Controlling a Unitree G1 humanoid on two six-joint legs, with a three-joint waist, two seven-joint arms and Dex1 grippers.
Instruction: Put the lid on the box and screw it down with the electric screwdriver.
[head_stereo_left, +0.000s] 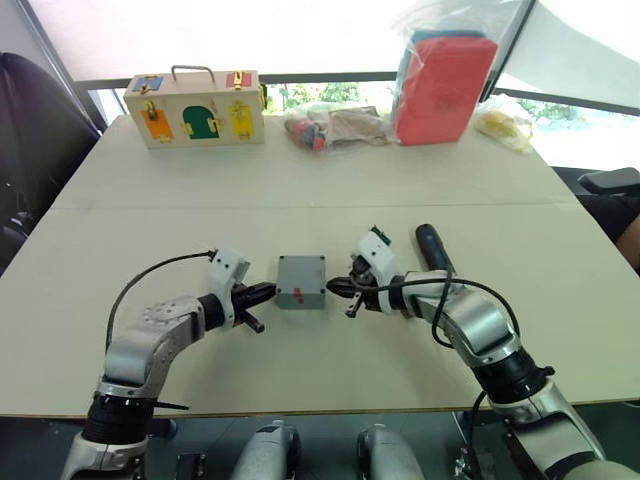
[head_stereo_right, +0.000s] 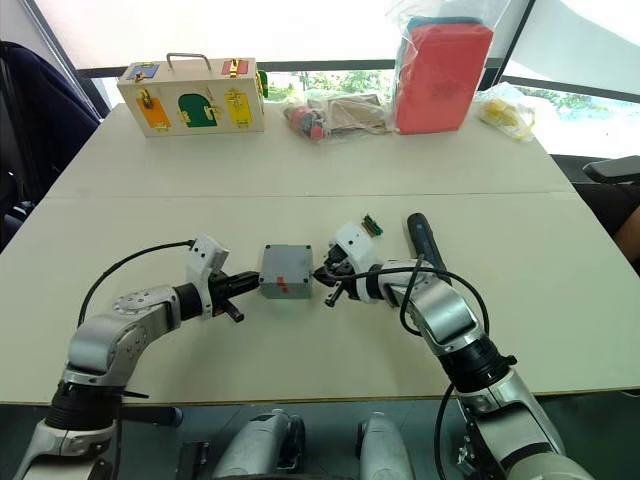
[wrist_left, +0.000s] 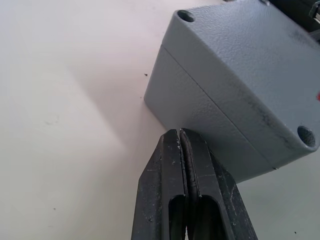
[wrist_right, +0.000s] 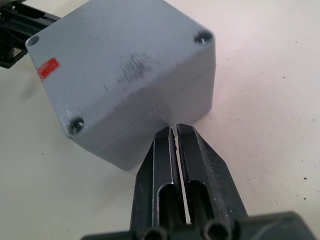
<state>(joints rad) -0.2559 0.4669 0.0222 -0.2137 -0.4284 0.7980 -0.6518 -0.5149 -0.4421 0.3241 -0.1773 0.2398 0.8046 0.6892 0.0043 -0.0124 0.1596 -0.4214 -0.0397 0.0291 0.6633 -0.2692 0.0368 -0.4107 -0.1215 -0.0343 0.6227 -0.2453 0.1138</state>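
The grey box (head_stereo_left: 300, 282) stands mid-table with a small red mark on it. The lid (wrist_left: 250, 65) sits on it, screw holes at its corners, and a thin seam runs between lid and box wall (wrist_left: 200, 110). My left gripper (head_stereo_left: 268, 291) is shut, its tips against the box's left wall. From the other side my right gripper (head_stereo_left: 337, 288) is shut too, tips close to the right wall. The dark electric screwdriver (head_stereo_left: 432, 246) lies on the table behind my right forearm.
A small green block (head_stereo_left: 380, 236) lies by my right wrist. Along the far edge stand a wooden case with coloured doors (head_stereo_left: 195, 108), a clear bag of parts (head_stereo_left: 335, 125), a red pack in plastic (head_stereo_left: 445, 85) and a yellowish bag (head_stereo_left: 505, 125).
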